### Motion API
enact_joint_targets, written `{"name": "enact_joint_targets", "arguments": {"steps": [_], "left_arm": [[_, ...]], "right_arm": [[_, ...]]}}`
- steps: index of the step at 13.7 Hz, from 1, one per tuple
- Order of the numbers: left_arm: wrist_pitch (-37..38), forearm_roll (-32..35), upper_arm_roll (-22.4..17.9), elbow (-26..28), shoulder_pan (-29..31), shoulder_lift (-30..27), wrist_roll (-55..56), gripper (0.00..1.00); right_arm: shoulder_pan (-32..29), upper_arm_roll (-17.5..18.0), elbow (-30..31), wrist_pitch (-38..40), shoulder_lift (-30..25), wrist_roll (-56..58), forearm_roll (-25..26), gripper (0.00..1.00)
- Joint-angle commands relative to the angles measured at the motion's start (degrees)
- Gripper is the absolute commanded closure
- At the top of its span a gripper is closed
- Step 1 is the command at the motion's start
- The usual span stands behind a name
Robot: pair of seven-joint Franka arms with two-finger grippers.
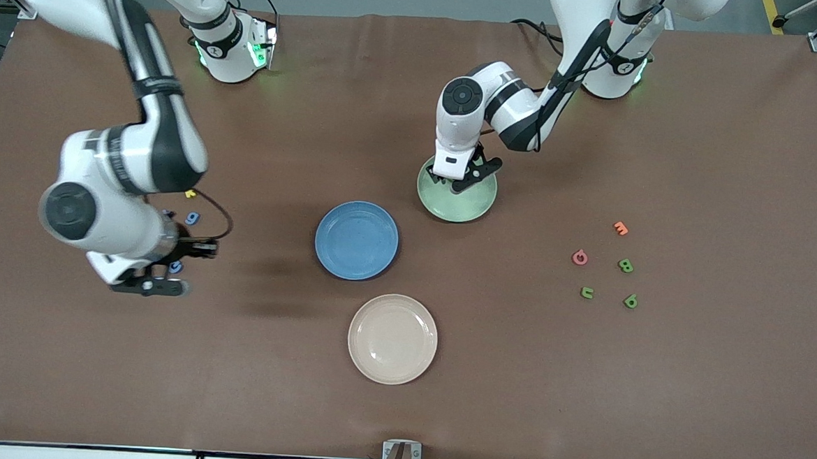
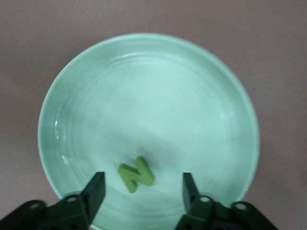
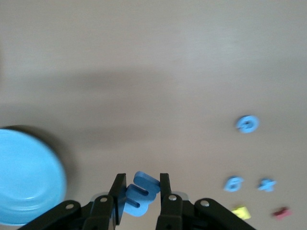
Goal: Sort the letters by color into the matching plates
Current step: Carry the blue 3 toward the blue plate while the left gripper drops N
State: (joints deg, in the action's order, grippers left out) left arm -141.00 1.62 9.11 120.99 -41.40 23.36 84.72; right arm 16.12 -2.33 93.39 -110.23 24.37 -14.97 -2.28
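My left gripper (image 1: 463, 182) (image 2: 142, 188) hangs open low over the pale green plate (image 1: 476, 208) (image 2: 144, 72). A green letter N (image 2: 136, 175) lies flat in that plate between the spread fingers, touched by neither. My right gripper (image 1: 176, 288) (image 3: 142, 180) is shut on a blue letter (image 3: 143, 192), up over the table at the right arm's end. The blue plate (image 1: 356, 240) (image 3: 24, 177) sits mid-table with nothing in it. Three green letters (image 1: 625, 265) lie at the left arm's end. Loose blue letters (image 1: 191, 217) (image 3: 247, 123) lie under the right arm.
A cream plate (image 1: 392, 338) sits nearer the front camera than the blue plate. An orange letter (image 1: 620, 228) and a pink one (image 1: 580, 257) lie beside the green letters. A yellow letter (image 1: 190, 193) (image 3: 240, 212) and a red one (image 3: 280, 212) lie by the blue ones.
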Motion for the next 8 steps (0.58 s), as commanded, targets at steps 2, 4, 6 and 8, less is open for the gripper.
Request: {"name": "enact_joint_targets", "arguments": {"steps": [2,4,6,8], "left_arm": [[4.31,1.02,-1.46,-6.63,4.29,0.02,-0.95,0.00],[6.52,0.93,-1.37,-9.80,10.17,0.02,-7.17,0.00],[6.70,1.02,-1.37,-11.65,16.06,-0.07,-9.74,0.00],[6.70,2.33,-1.46,-13.93,21.33,1.41,-9.75,0.00]], "right_arm": [[7.69,-0.66,-1.98,0.45,0.59,-8.04,-3.59,0.84],[10.24,-0.66,-2.51,0.02,1.02,-8.32,-5.44,0.84],[12.53,-0.66,-2.08,-2.70,2.60,-8.84,-5.89,0.84],[14.90,-0.66,-2.07,-5.86,5.49,-8.84,-5.89,0.84]]}}
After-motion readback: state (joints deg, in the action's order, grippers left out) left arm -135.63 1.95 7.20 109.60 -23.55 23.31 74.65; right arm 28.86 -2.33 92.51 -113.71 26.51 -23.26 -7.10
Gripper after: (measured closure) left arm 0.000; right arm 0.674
